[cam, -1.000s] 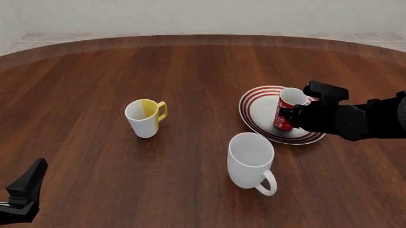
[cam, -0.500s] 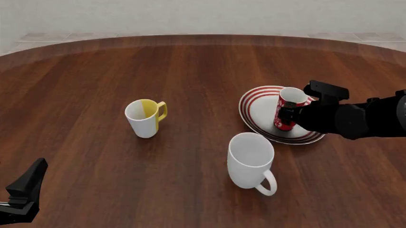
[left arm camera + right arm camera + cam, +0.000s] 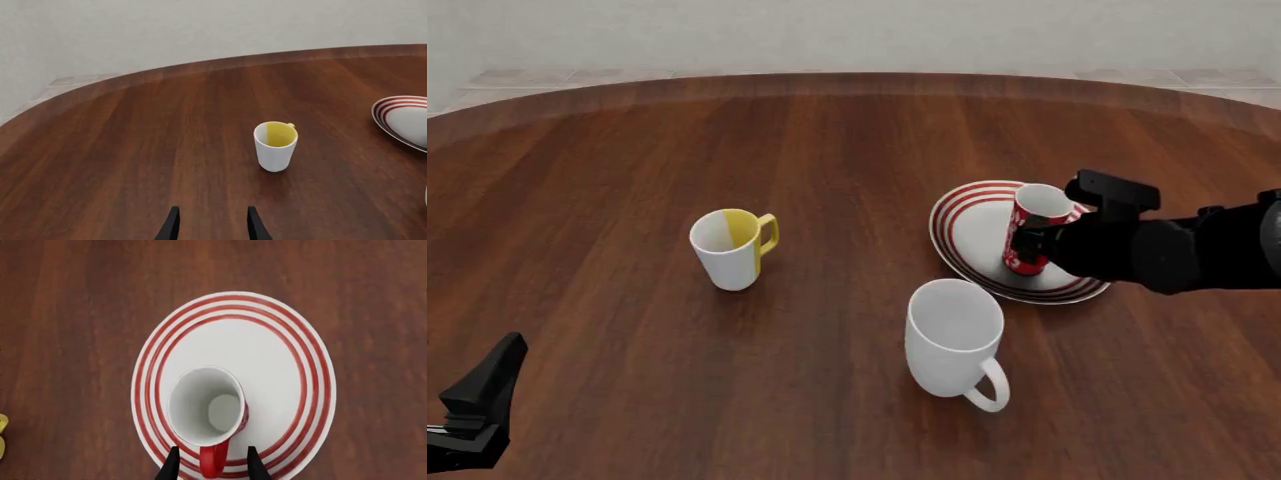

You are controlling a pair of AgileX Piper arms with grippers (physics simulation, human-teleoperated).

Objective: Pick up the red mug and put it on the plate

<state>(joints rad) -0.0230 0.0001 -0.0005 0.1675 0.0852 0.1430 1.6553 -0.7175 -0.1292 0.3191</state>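
Red mug (image 3: 1034, 228) is seen upright on the plate (image 3: 968, 232), handle flanked by right claw (image 3: 211, 465) w/ fingers apart, so placing is judged done & a straight retreat is called for; left claw (image 3: 211, 225) is parked open.

The red mug (image 3: 207, 415), white inside with a white swirly pattern, stands upright on the round, red-striped white plate (image 3: 280, 347).
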